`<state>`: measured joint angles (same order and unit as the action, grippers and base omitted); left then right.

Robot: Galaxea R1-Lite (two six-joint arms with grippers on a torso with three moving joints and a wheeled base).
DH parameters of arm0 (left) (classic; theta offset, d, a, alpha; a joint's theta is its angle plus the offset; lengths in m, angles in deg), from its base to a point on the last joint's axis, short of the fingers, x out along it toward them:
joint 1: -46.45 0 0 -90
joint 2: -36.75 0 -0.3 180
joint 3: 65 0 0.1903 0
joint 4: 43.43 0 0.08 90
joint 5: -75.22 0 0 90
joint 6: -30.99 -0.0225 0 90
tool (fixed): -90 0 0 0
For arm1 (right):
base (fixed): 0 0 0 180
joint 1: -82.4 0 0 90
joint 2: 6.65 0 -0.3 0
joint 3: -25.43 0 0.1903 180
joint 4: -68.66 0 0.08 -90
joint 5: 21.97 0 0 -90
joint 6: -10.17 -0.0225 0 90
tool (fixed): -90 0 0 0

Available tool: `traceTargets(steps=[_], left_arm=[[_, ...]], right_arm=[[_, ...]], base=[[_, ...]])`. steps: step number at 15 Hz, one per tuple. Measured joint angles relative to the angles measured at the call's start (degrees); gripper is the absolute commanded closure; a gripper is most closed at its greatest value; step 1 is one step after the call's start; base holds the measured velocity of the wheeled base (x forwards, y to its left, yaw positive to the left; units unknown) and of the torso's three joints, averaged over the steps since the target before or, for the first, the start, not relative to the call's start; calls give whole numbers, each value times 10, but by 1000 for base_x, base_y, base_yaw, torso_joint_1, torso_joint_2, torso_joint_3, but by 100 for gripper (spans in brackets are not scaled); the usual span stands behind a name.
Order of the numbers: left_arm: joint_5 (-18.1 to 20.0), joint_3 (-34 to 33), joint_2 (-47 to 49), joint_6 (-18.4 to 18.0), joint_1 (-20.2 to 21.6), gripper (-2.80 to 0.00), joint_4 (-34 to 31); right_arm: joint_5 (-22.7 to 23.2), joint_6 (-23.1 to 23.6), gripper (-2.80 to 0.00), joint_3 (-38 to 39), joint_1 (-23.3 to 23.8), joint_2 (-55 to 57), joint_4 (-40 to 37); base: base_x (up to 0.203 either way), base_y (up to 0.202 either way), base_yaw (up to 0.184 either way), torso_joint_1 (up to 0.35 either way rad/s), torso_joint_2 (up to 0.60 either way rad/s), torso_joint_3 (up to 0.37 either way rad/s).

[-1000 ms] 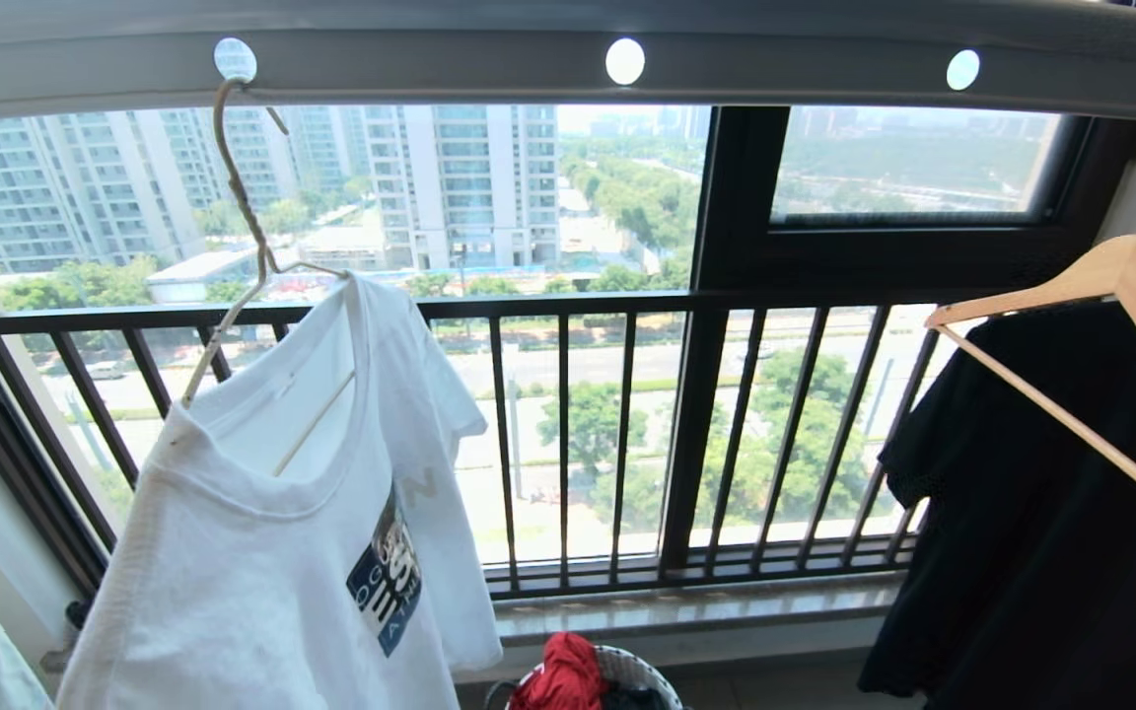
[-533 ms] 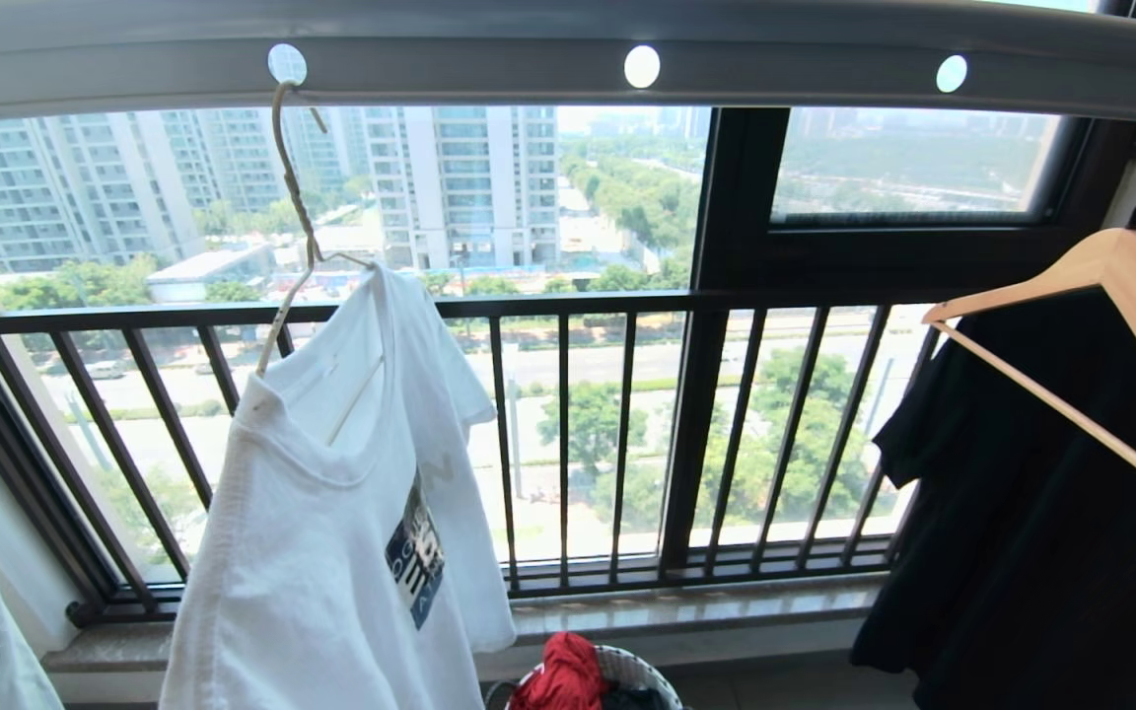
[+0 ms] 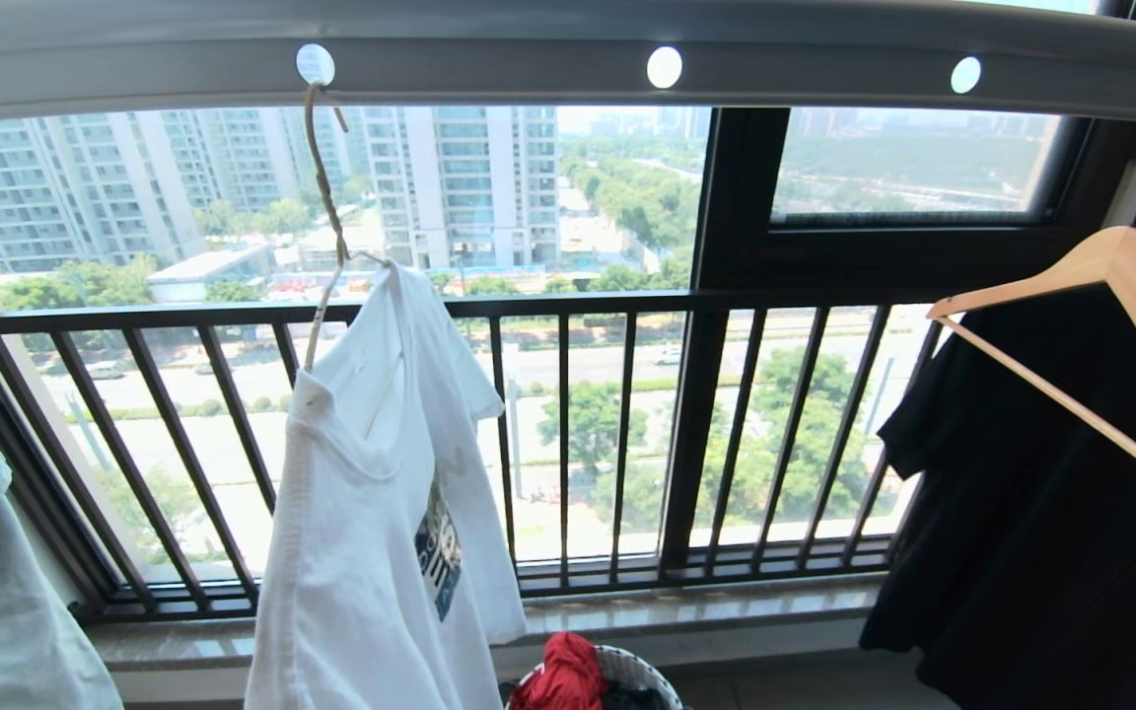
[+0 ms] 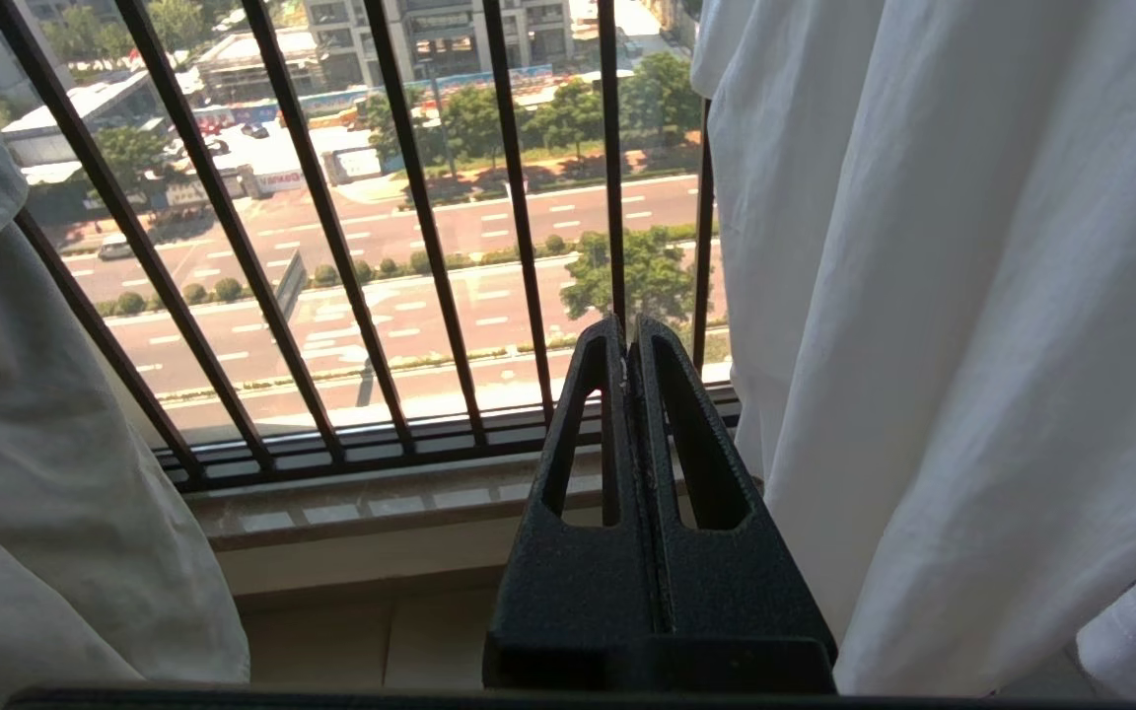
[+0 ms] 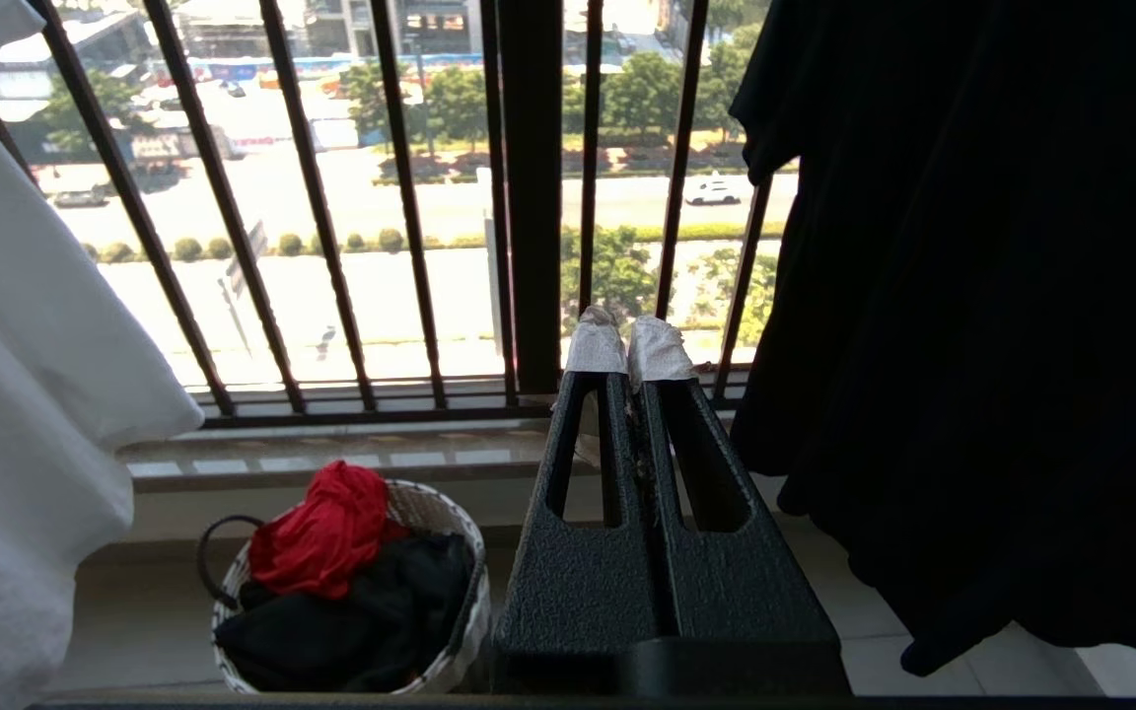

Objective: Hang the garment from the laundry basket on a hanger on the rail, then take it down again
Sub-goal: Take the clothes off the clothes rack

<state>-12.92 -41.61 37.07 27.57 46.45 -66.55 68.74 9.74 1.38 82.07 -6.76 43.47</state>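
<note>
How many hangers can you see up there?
2. The thin wire hanger hooks into a hole in the rail and carries the white T-shirt. The wooden hanger on the right carries the black garment. Others may hang out of view.

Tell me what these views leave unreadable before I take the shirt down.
- T-shirt print: head view, folded edge-on, lettering unreadable.
- T-shirt hem: cut by the head view's lower edge.
- Wire hanger far arm: hidden inside the shirt.
- Laundry basket bottom: right wrist view, covered by red and black clothes.
</note>
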Motion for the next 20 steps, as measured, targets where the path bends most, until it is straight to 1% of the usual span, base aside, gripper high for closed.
traceTargets(steps=[2, 4, 8, 12, 20], left_arm=[[-17, 0, -1, 2, 0, 0, 0], [-18, 0, -1, 2, 0, 0, 0], [-16, 0, -1, 8, 0, 0, 1], [-18, 0, -1, 33, 0, 0, 2], [-18, 0, -1, 33, 0, 0, 2]], right_arm=[[-6, -23, 0, 1, 0, 0, 1], [-9, -30, 0, 1, 0, 0, 1], [-9, -31, 0, 1, 0, 0, 1], [-9, -32, 0, 1, 0, 0, 0], [-9, -31, 0, 1, 0, 0, 0]], base=[[0, 0, 0, 0, 0, 0], [0, 0, 0, 0, 0, 0], [0, 0, 0, 0, 0, 0], [0, 0, 0, 0, 0, 0], [0, 0, 0, 0, 0, 0]])
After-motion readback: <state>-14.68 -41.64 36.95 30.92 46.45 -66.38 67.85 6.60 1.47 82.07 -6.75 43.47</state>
